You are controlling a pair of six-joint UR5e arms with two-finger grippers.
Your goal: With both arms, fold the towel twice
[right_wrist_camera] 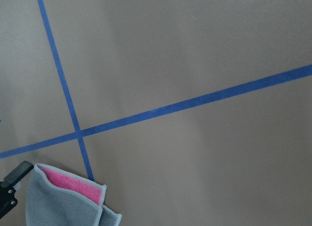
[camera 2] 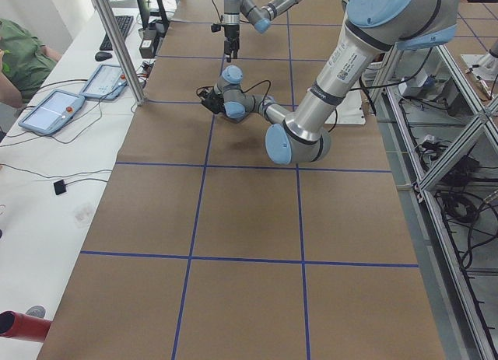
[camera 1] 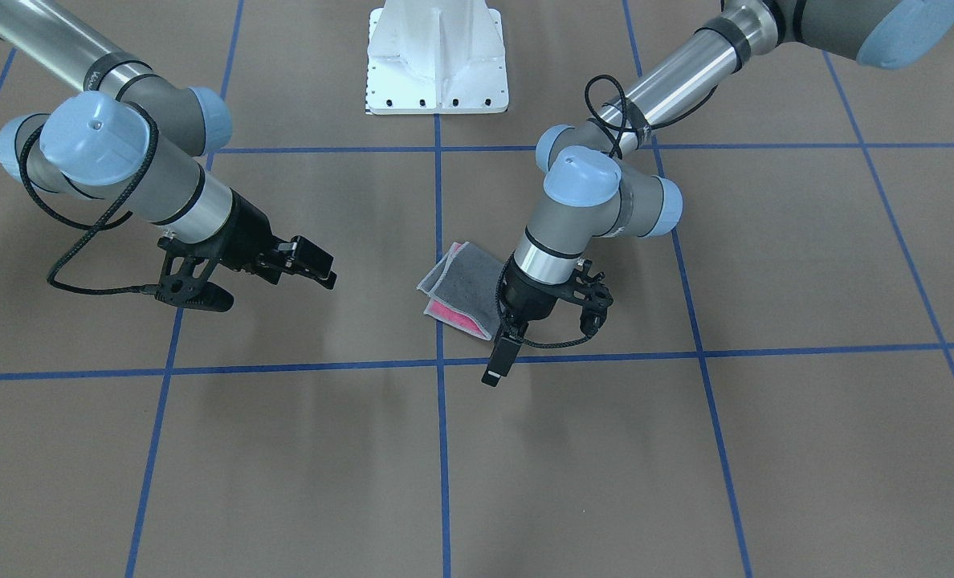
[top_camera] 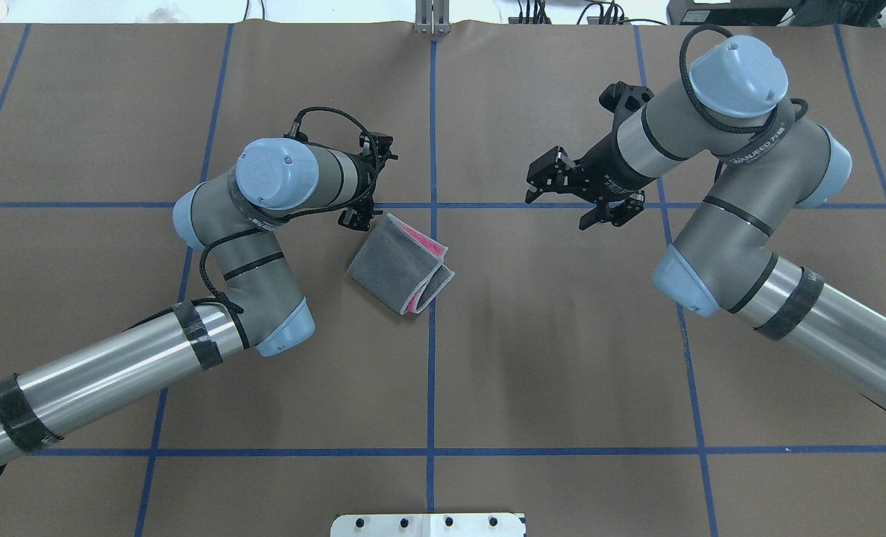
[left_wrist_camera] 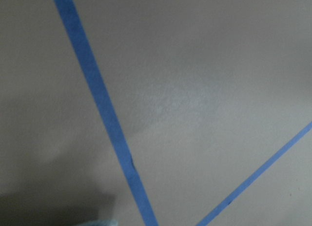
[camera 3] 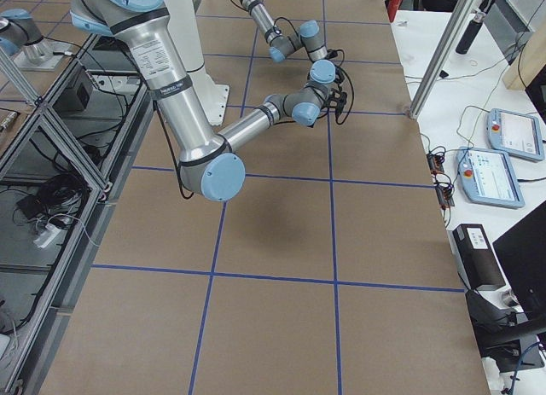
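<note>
The towel (top_camera: 402,265) lies folded into a small square near the table's middle. Its dark grey face is up and pink shows at its open edges. It also shows in the front-facing view (camera 1: 465,289) and at the bottom left of the right wrist view (right_wrist_camera: 63,201). My left gripper (top_camera: 357,218) hovers just off the towel's far left corner, apart from it, and looks open and empty (camera 1: 497,365). My right gripper (top_camera: 538,179) is open and empty, well to the towel's right and above the table (camera 1: 320,265).
The white pedestal base (camera 1: 437,60) stands at the robot's side of the table. Blue tape lines (top_camera: 432,358) grid the brown table cover. Control tablets (camera 2: 47,111) and an operator sit at a side bench beyond the far edge.
</note>
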